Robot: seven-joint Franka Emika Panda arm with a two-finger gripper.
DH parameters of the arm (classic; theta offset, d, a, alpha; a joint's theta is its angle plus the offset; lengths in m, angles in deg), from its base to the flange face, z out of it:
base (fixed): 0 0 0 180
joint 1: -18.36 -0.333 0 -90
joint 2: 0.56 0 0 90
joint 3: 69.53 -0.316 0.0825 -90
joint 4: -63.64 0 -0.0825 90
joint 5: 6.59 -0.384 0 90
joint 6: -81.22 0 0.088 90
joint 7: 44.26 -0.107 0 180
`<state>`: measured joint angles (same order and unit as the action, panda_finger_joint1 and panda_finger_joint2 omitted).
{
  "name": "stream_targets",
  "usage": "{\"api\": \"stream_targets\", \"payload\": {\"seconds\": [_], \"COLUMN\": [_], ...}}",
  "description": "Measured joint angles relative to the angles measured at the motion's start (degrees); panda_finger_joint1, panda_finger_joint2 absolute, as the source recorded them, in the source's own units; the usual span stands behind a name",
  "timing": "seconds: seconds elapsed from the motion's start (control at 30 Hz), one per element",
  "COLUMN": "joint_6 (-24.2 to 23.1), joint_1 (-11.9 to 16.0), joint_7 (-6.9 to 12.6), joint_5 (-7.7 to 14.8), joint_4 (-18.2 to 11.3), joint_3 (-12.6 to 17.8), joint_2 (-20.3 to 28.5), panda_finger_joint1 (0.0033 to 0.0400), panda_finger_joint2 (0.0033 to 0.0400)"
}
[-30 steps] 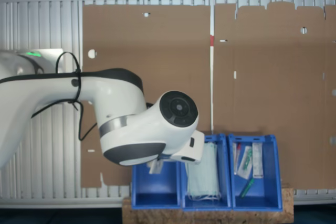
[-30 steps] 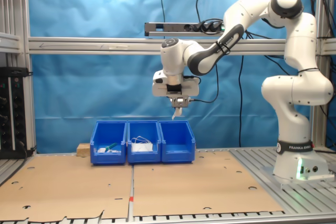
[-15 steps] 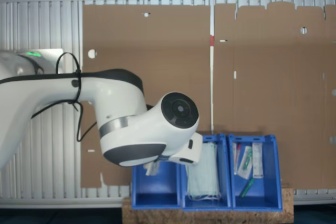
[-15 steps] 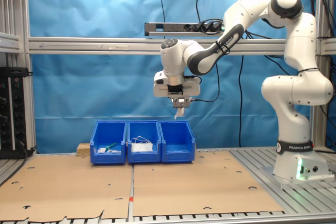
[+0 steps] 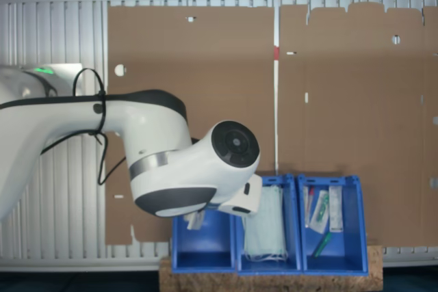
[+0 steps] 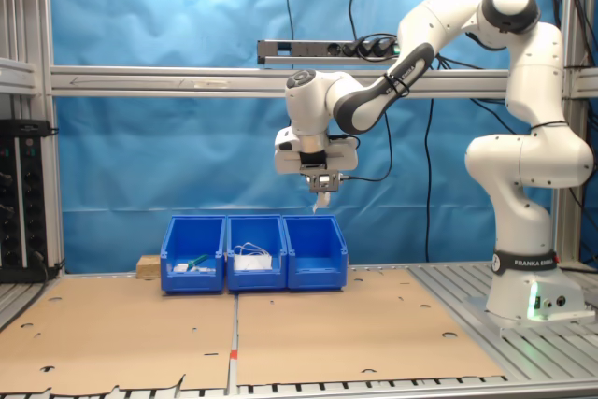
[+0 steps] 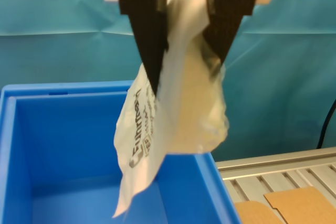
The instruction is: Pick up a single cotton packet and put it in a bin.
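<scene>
Gripper (image 6: 320, 192) slightly shifted, cotton packet (image 7: 173, 114) half-hidden

Green masks (image 5: 264, 227) in mid bin, wrapped items (image 5: 320, 210) (green stick) in end bin, cardboard sheets (image 6: 355, 324)

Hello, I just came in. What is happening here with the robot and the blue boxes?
The robot arm is holding one cotton packet between the fingers of its gripper. The packet hangs in the air above the bin at the end of the row nearest the robot's base. It is not yet released. The middle bin holds pale green masks, and the third bin holds slim wrapped items.
</scene>
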<state>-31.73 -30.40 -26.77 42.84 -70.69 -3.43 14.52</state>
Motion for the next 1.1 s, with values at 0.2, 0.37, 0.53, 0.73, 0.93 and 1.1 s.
{"api": "stream_targets", "payload": {"seconds": [0.2,0.37,0.53,0.73,0.93,1.1], "joint_6": [0.1,0.2,0.2,0.4,0.6,0.6], "joint_1": [-0.1,-0.2,-0.2,-0.2,-0.6,-0.7], "joint_7": [0.00,0.00,0.00,0.00,0.00,0.00], "joint_5": [0.0,0.0,0.0,0.0,0.0,0.0], "joint_4": [0.0,0.4,0.8,1.4,1.6,1.6], "joint_3": [0.0,0.0,0.0,0.0,0.0,0.0], "joint_2": [0.0,0.0,0.0,0.0,0.0,0.0], "panda_finger_joint1": [0.0044,0.0044,0.0044,0.0044,0.0044,0.0044], "panda_finger_joint2": [0.0044,0.0044,0.0044,0.0044,0.0044,0.0044]}}
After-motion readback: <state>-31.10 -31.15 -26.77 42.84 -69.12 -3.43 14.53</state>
